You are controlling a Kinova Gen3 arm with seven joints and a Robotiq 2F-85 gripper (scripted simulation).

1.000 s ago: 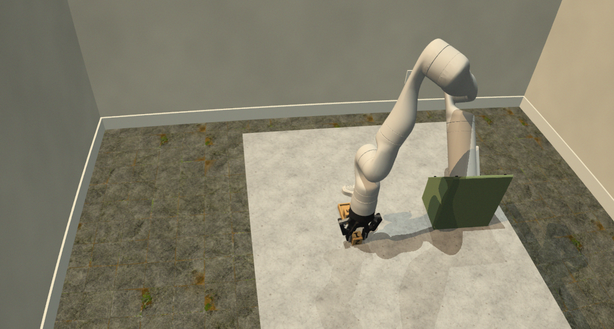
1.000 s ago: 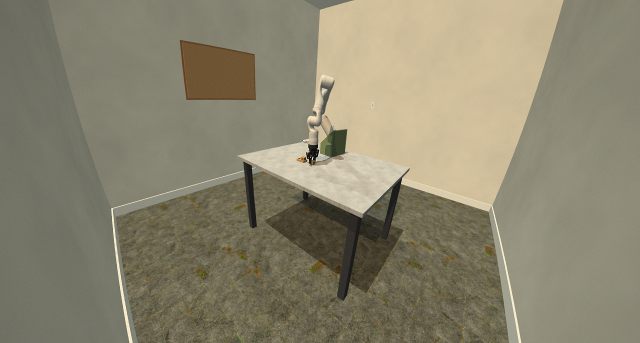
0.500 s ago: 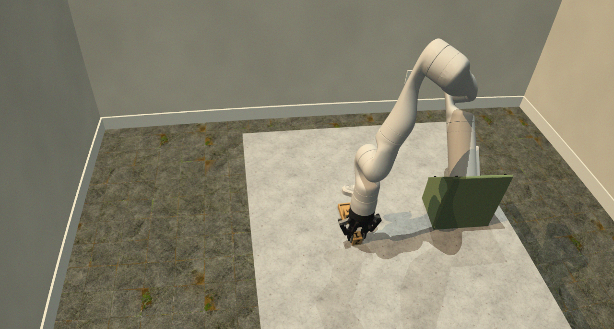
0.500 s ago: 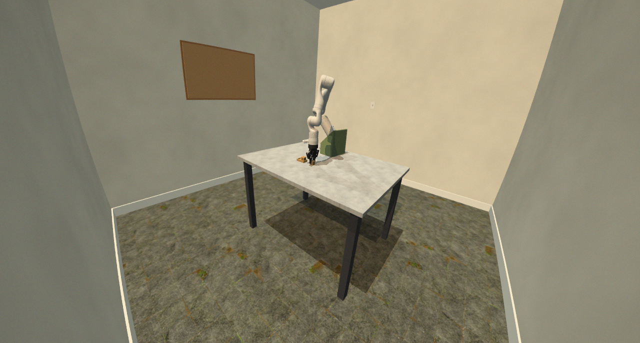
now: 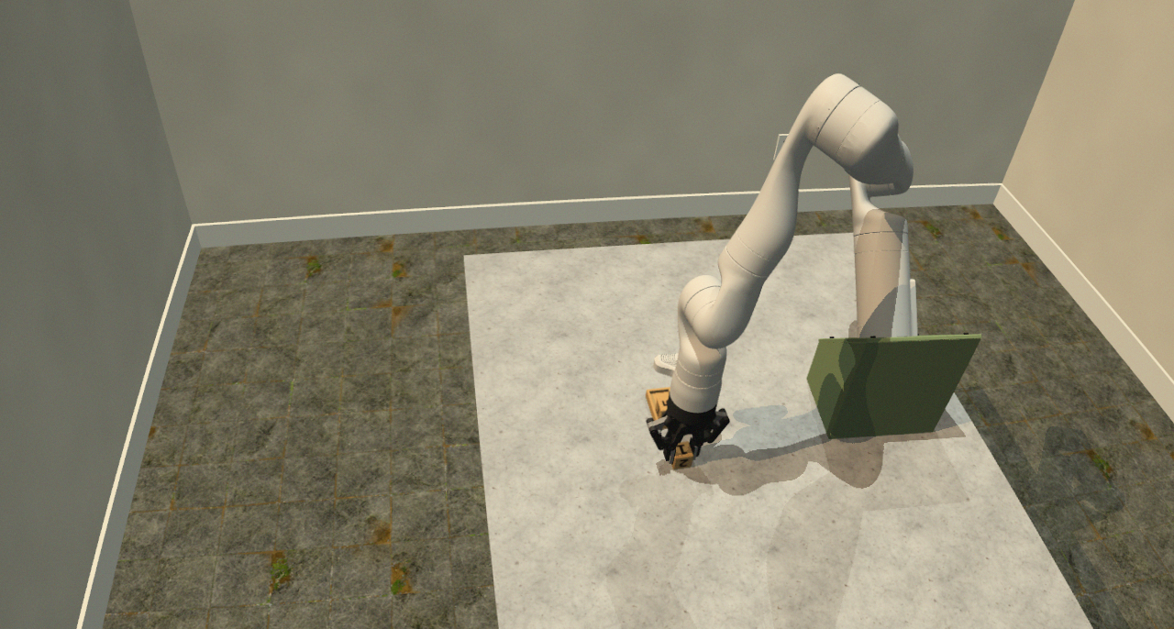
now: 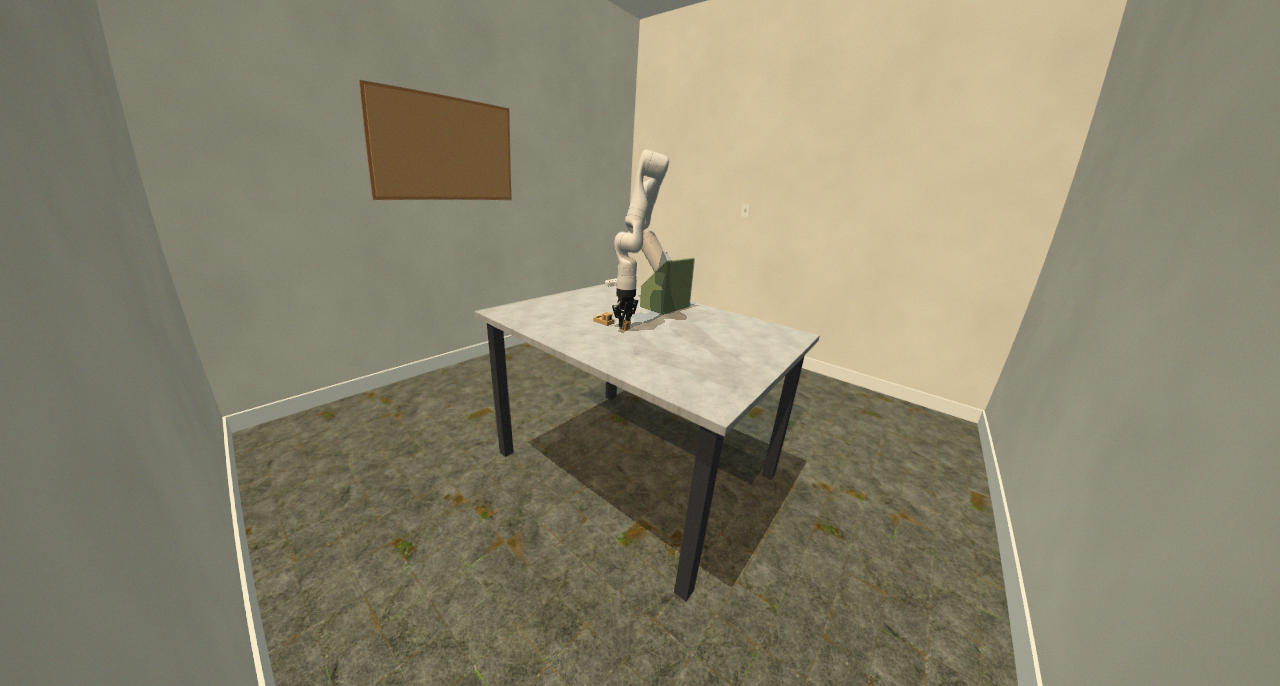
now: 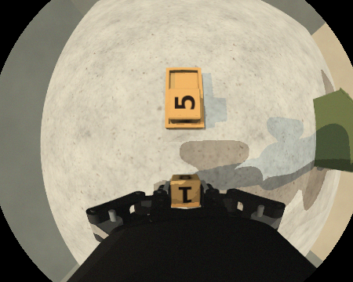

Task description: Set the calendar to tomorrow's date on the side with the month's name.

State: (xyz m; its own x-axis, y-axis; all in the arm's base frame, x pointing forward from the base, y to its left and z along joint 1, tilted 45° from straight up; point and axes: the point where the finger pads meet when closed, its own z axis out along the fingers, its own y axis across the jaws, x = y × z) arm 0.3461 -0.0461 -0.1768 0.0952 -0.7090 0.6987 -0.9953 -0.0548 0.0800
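Observation:
My gripper is shut on an orange cube whose face toward the wrist camera shows a 1, upside down in that view. The held cube also shows in the top view, low over the table, beside the tray. The orange tray lies flat on the table, apart from the gripper. One cube with a 5 on top stands in the tray's near half. The tray's far half is empty. In the top view the tray is mostly hidden behind the wrist.
A green upright board stands on the table to the right of the gripper, near the arm's base. A small white part of the arm shows behind the wrist. The table's left edge is some way off.

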